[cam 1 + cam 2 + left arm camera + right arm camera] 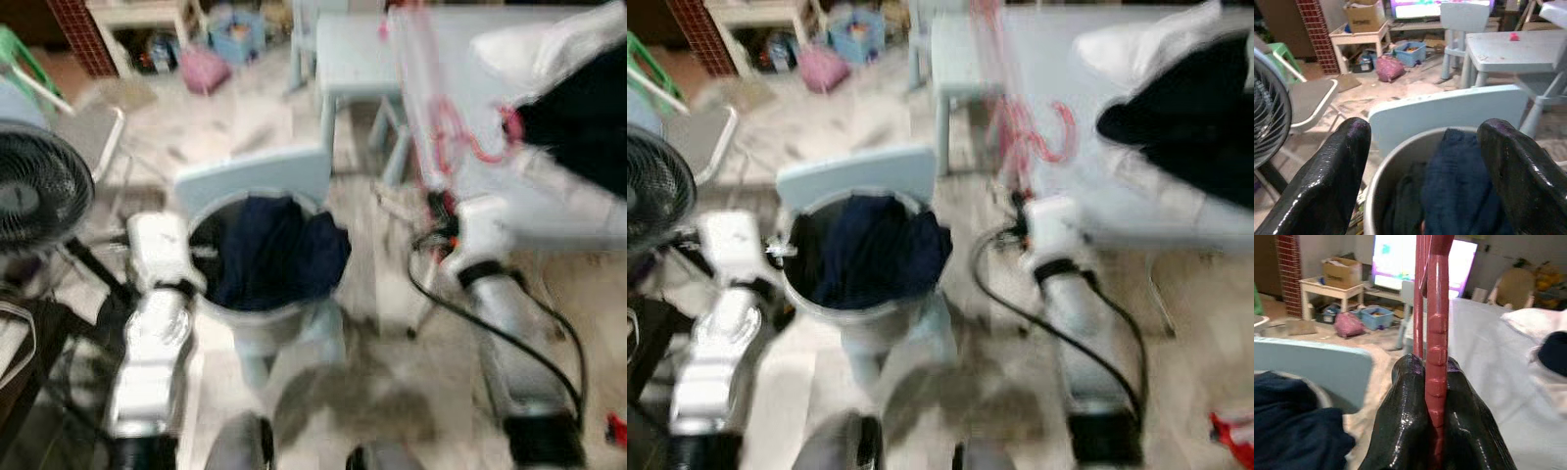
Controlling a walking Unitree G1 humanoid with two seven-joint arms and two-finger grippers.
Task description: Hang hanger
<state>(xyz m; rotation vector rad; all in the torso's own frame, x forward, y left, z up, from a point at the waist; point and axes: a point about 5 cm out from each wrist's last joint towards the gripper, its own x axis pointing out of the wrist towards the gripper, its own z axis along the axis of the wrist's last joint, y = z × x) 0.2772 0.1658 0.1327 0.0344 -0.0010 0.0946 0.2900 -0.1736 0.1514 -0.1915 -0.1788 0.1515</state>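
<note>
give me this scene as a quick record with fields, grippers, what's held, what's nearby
right gripper: shut on the red hanger, holding it upright beside the pale table
left gripper: open, empty, poised above the metal bucket
bucket contents: dark blue clothes
behind bucket: light blue chair
on table: white and black clothing
robot's left: black fan
image quality: head views blurred

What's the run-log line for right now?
right gripper: jaws shut on red hanger | left gripper: jaws open over bucket of dark clothes | view blurred
</note>
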